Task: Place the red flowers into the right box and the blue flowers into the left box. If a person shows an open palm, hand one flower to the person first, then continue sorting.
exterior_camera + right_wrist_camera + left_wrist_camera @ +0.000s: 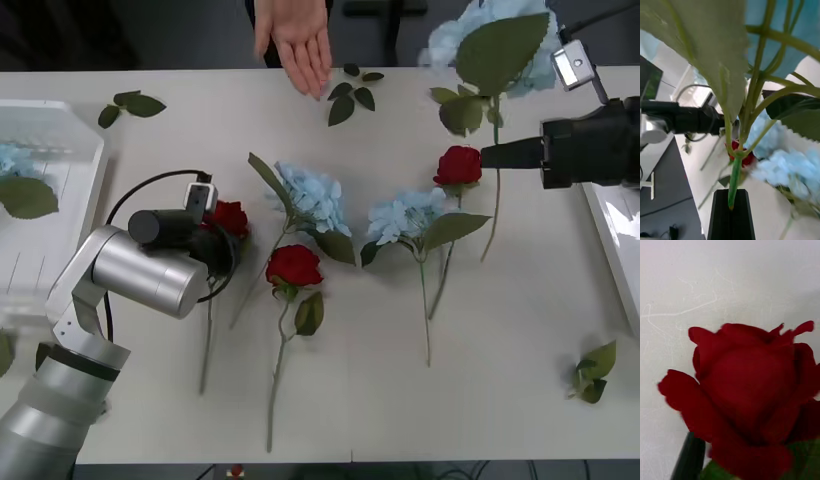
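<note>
My right gripper [492,156] is shut on the green stem of a pale-blue flower [490,40] and holds it above the table's far right; its black fingers [732,217] pinch the stem. A person's open palm [297,42] reaches over the far edge. My left gripper [220,238] is at a red rose [229,216] [748,390], open, with one black finger [690,457] beside the bloom. Two more red roses [293,265] [459,165] and two blue flowers [312,195] [405,215] lie on the table. The left box [60,245] holds a blue flower [12,160]. The right box [612,225] is at the right edge.
Loose green leaf sprigs lie at the far left [130,103], by the person's hand [350,95] and at the near right [592,372]. The long flower stems run toward the table's front edge. Bare white table lies at the near right.
</note>
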Controlling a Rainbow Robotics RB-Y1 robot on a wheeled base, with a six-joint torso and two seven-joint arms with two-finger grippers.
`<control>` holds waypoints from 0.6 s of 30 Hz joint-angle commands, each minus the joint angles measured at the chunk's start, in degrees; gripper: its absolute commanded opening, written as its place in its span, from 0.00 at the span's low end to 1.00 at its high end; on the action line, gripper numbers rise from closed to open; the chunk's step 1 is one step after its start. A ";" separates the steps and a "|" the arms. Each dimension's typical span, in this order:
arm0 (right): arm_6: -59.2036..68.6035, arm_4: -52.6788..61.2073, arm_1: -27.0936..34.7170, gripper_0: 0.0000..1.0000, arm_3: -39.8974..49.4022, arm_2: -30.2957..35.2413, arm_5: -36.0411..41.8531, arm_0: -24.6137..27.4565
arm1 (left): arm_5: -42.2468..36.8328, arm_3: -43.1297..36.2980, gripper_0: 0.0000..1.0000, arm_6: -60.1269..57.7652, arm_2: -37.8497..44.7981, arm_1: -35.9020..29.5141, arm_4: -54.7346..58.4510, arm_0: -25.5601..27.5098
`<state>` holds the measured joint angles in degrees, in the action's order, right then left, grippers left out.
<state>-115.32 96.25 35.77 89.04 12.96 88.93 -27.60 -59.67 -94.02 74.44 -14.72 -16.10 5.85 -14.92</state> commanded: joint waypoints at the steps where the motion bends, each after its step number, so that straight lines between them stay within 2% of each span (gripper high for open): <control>1: -0.43 2.01 -2.73 0.00 5.01 1.01 -1.83 -1.50 | 0.79 -0.46 0.00 0.88 -0.83 -0.25 -0.31 -0.64; 6: -1.49 2.89 -3.61 0.00 5.27 0.83 -3.77 -1.76 | 0.87 -0.46 0.00 0.79 -0.83 -0.34 -0.31 -0.64; 9: -7.64 0.16 -3.61 0.00 7.12 0.92 -6.58 -2.29 | 0.96 -0.55 0.00 0.79 -0.83 -0.34 -0.22 -0.55; 14: -19.59 -2.74 -4.48 0.00 10.81 0.31 -16.60 -2.99 | 1.23 -0.55 0.00 0.70 -0.83 -0.25 -0.14 -0.55; 18: -30.49 -2.74 -4.57 0.00 10.81 -3.56 -28.38 -3.87 | 1.40 -0.55 0.00 0.53 -0.83 -0.25 -0.14 -0.55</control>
<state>-140.46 93.49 31.70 98.14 11.89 64.74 -28.44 -59.18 -93.97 74.44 -14.81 -16.10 5.85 -14.92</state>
